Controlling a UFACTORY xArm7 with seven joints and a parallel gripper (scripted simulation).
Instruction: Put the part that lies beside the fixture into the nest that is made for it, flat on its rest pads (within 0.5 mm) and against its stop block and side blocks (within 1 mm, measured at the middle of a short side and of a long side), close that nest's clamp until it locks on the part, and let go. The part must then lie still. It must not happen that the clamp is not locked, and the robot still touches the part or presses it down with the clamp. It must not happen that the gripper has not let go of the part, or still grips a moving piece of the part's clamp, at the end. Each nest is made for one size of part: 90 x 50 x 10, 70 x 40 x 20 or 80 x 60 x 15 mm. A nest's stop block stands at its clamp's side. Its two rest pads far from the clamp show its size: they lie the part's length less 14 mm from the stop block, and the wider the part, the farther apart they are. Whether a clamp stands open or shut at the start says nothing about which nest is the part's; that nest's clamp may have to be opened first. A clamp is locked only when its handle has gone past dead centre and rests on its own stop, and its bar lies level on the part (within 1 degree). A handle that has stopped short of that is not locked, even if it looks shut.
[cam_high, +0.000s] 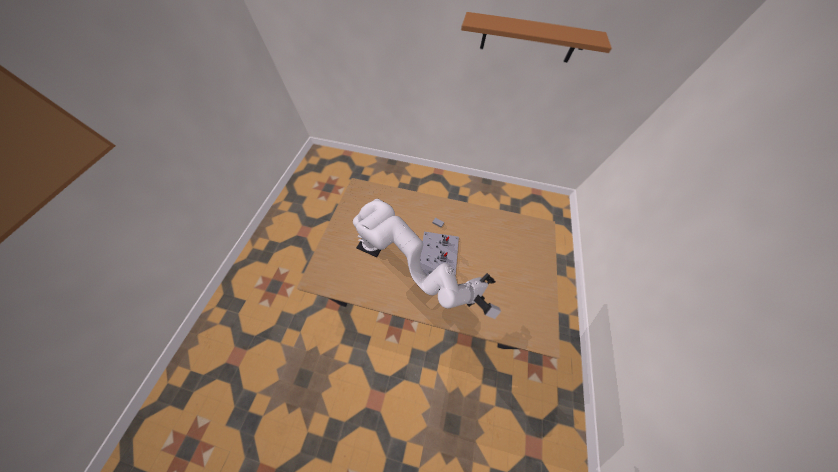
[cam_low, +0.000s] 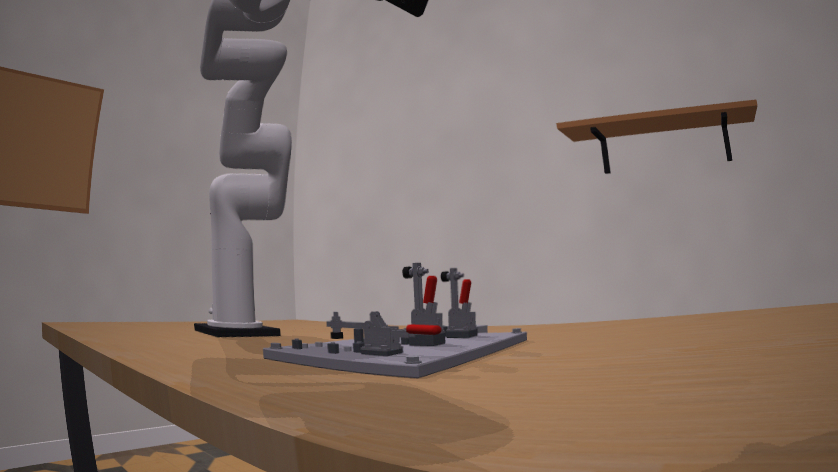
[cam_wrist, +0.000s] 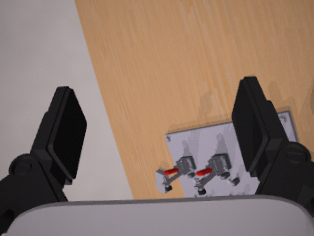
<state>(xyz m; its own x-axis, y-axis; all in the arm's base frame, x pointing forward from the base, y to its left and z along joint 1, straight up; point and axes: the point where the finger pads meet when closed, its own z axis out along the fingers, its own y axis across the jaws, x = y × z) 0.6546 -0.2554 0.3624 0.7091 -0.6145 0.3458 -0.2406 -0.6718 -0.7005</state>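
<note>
The grey fixture plate (cam_high: 440, 249) lies on the wooden table in front of the arm's base and also shows in the exterior view (cam_low: 398, 348) and the wrist view (cam_wrist: 220, 161). It carries three toggle clamps. The nearest clamp (cam_low: 381, 334) has its red handle (cam_low: 423, 328) lying flat and its bar level. The other two clamps stand with their red handles upright (cam_low: 429, 289) (cam_low: 465, 290). The small grey part (cam_high: 437, 222) lies flat on the table beside the plate's far edge; I cannot see it in the other views. My gripper (cam_high: 489, 291) hangs high above the table, past the plate's near side, open and empty (cam_wrist: 160, 130).
The arm's base (cam_low: 234, 325) stands on the table to the left of the plate. A wooden shelf (cam_low: 656, 120) hangs on the back wall, far from the work. The table edge runs close to the plate's left front in the exterior view.
</note>
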